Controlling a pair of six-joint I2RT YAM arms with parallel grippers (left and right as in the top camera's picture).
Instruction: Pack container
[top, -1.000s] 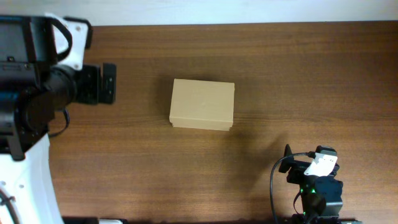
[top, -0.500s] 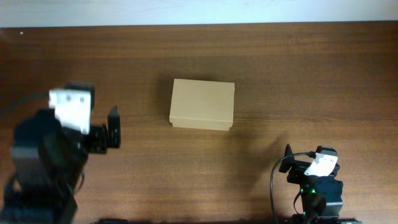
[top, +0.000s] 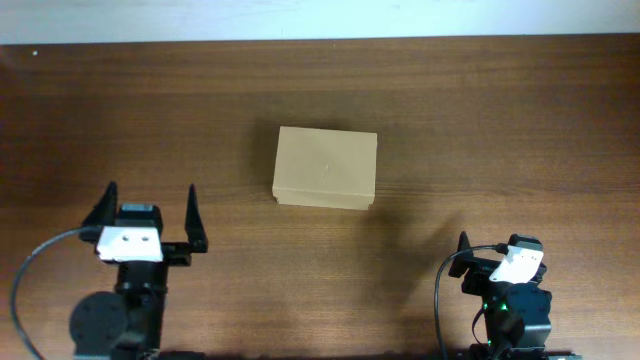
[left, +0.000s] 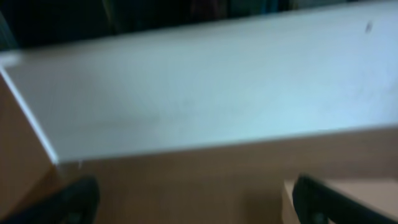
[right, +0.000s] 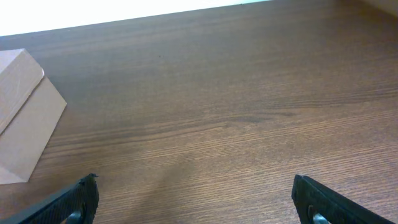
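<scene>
The container (top: 326, 168) is a plain tan cardboard box lying shut at the middle of the brown table. My left gripper (top: 149, 208) sits near the front left, well short of the box, open and empty, its fingers pointing toward the far edge. The left wrist view is blurred; a tan corner of the container (left: 373, 200) shows at lower right past one dark finger (left: 320, 200). My right gripper (right: 199, 202) stands open over bare wood at the front right, with the container (right: 25, 118) far off to its left.
The wooden table (top: 500, 120) ends at a white wall strip (top: 320, 18) along the far side. The right arm's wrist body and cable (top: 505, 275) sit at the front right edge.
The left arm swung from the back left down to the front left edge and now points its open gripper away from me. The box and the right arm stayed put.
</scene>
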